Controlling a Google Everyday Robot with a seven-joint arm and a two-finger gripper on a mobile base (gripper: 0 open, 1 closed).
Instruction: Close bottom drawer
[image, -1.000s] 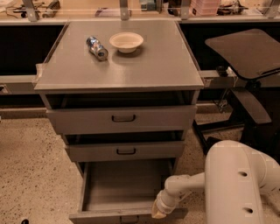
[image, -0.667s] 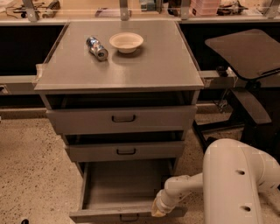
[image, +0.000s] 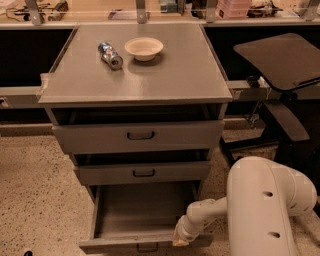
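- The narrow grey bottom drawer (image: 140, 210) stands pulled well out.
- The pale gripper (image: 181, 238) is low at its front's right end, with the drawer box behind and left.
- Gripper open or closed? Can't tell.

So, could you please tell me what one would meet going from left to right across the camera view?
can → bowl → gripper, low down at the right end of the open bottom drawer front → arm
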